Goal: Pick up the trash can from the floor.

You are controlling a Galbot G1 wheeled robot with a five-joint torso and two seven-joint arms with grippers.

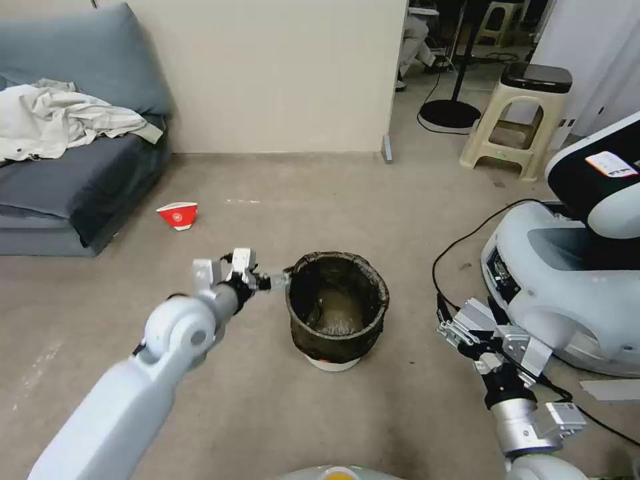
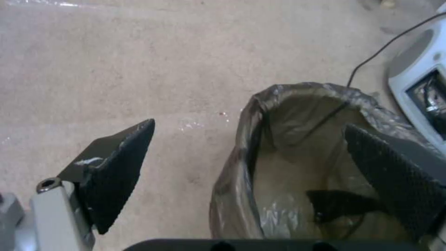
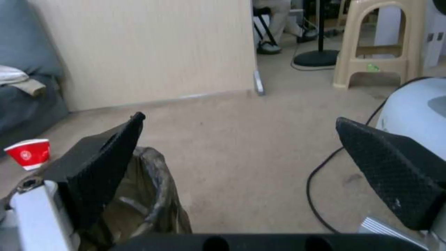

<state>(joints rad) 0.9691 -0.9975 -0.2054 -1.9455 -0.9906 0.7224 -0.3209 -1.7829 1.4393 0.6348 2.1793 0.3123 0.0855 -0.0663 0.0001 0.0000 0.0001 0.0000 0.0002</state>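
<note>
Your left end effector [image 2: 251,174] straddles the trash can [image 1: 337,308] rim, spread wide, holding nothing. Risk: pinching only loose bag, so the can slips. Right end effector [image 3: 241,177] open, idle.

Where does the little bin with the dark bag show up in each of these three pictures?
Head view: the trash can stands on the floor in the middle, the left gripper at its rim.
Left wrist view: lower right, open fingers straddling its rim.
Right wrist view: lower left.
Shared landmark: the black cable.
</note>
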